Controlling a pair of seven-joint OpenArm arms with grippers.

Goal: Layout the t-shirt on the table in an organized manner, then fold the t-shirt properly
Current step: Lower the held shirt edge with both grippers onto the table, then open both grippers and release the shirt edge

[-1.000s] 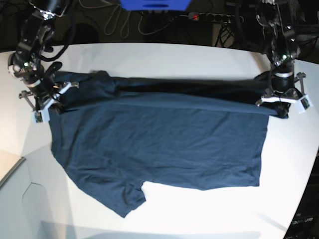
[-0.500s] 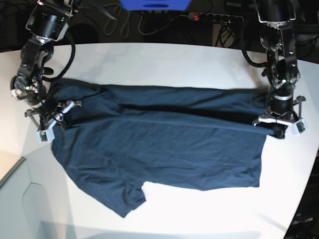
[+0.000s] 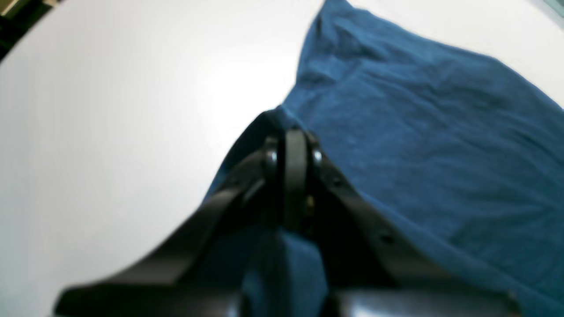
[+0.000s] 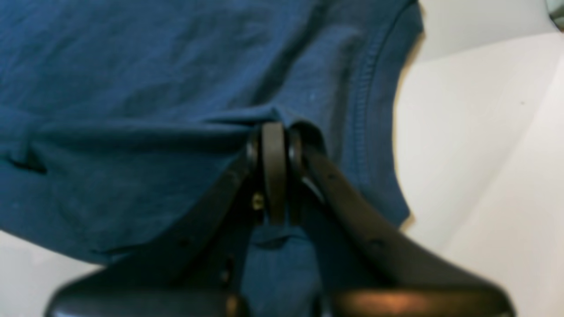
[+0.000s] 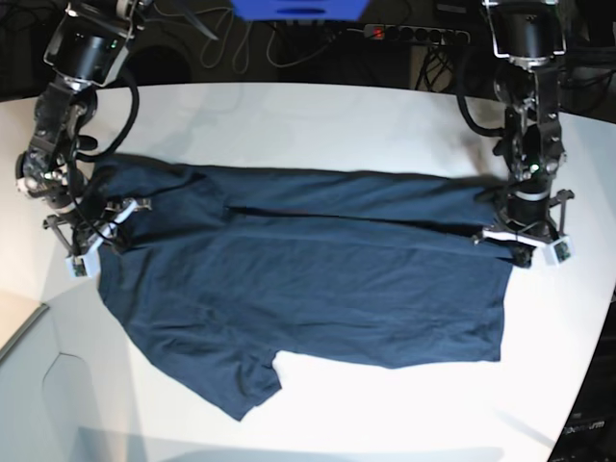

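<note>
I have drawn the folded edge of the t-shirt [image 5: 318, 279] nearer across the desk [image 5: 318, 115], both the left gripper [image 5: 521, 246] and right gripper [image 5: 89, 245] jaws still clamped on it, so the lengthwise fold now lies flatter.

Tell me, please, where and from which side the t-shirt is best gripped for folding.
Probably at the t-shirt's two ends, from above, where the left gripper and right gripper pinch it shut: it lies flat and limp, so only edges lift.

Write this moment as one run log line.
left gripper: shut on t-shirt | right gripper: shut on t-shirt | table
</note>
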